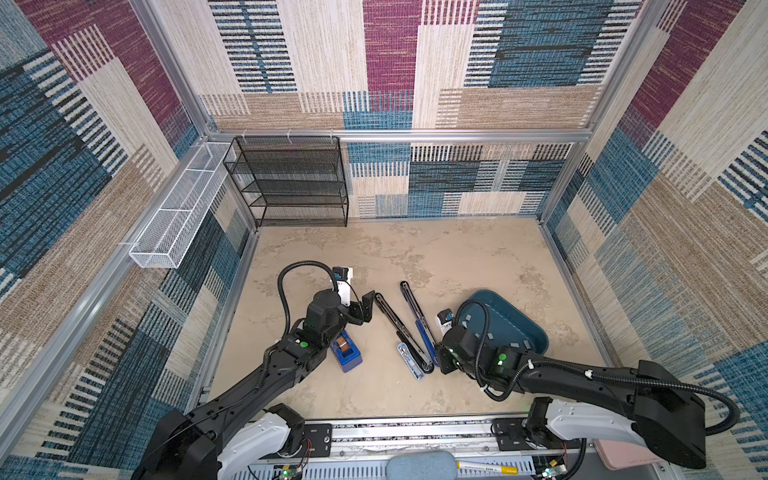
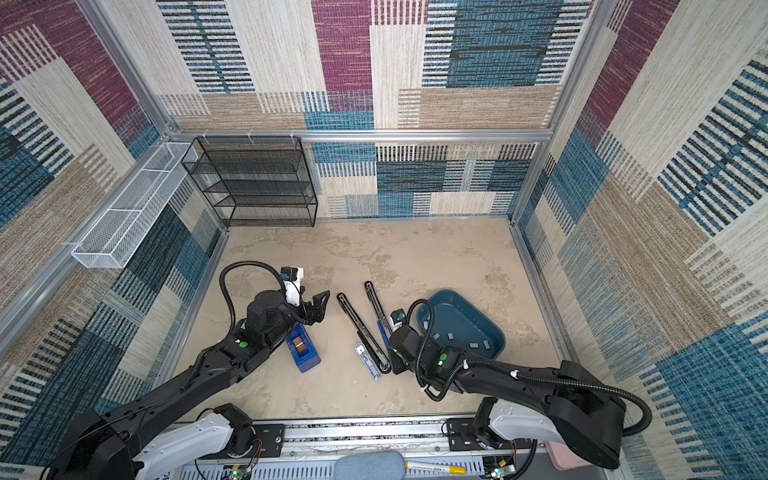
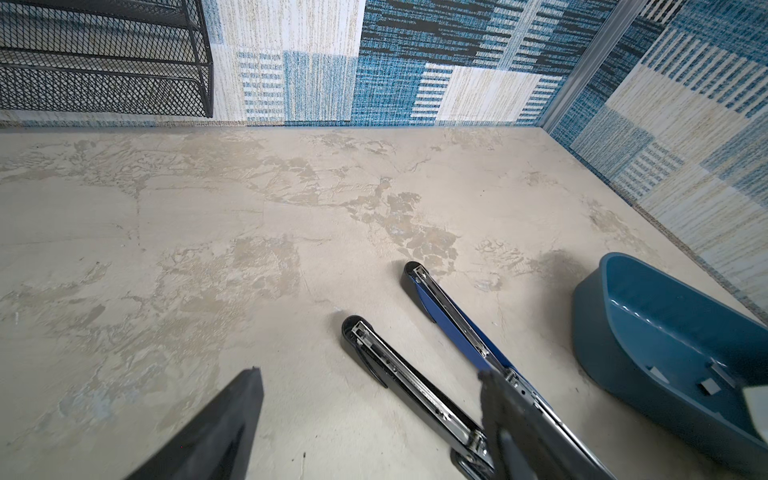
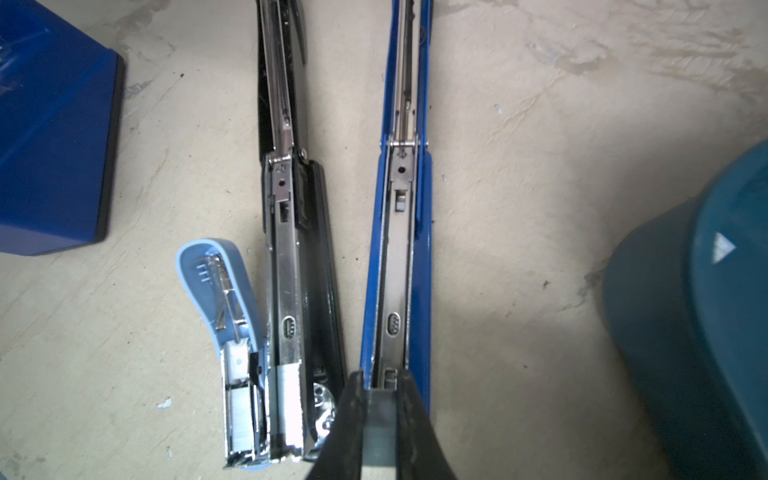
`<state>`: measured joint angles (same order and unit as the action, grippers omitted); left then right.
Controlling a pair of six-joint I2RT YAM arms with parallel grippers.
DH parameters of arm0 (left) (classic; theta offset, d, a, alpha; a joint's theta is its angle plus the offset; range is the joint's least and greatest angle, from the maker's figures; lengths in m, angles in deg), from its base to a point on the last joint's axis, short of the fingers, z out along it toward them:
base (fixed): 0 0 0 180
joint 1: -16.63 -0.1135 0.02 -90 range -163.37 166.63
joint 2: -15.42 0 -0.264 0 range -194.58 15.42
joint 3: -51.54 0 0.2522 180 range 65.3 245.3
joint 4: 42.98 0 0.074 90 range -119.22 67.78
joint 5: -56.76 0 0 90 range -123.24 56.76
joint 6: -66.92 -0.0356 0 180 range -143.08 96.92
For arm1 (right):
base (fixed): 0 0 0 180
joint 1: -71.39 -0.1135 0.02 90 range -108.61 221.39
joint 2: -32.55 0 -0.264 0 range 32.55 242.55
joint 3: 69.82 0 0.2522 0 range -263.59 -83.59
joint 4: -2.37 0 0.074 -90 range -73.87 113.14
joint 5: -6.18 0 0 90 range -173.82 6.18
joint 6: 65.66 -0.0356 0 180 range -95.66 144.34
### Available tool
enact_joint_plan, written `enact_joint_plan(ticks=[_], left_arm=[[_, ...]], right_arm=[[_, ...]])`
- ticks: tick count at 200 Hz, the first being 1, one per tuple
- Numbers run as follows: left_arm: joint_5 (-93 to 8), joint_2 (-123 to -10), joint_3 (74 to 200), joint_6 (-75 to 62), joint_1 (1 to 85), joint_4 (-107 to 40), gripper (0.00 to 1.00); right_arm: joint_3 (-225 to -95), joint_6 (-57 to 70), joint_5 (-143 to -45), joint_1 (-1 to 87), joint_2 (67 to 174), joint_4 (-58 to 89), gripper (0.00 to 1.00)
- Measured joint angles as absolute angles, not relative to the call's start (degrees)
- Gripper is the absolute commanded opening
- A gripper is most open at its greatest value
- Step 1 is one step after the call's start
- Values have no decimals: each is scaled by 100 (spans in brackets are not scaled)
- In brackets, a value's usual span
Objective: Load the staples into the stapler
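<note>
We judged the job well past halfway. Three staplers lay opened flat and close together on the worktop (image 1: 415,245): a small stapler (image 1: 410,362), a black stapler (image 1: 401,330) and a blue stapler (image 1: 419,321).

In the right wrist view, a bright block of staples (image 4: 239,415) sat at the front of the small stapler's channel, and another sat in the black stapler's channel. Those two looked loaded to us, though both lay open and would need folding shut. The blue stapler's channel showed bare metal along its length, so it was the one left to fill.

Our right end effector (image 4: 379,395) was pressed together on a grey strip (image 4: 380,428), pinching it between the fingers right over the front end of the blue stapler's channel. We could not tell whether the strip touched the rail. It had yet to be seated and let go.

Our left end effector (image 1: 365,309) stood spread and empty beside the far end of the black stapler. More staples lay loose in the tray (image 1: 511,318) just right of the blue stapler, so we had spares if this strip slipped.
</note>
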<state>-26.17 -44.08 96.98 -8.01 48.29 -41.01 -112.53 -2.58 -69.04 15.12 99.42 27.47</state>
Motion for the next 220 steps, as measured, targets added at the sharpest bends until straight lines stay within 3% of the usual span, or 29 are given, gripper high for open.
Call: enact_joint_plan(ticks=[220], left_arm=[[-2617,-4406,9707,-799,4829,-4101,86]], right_arm=[[-11347,-96,-6816,1510,10305,2603,13]])
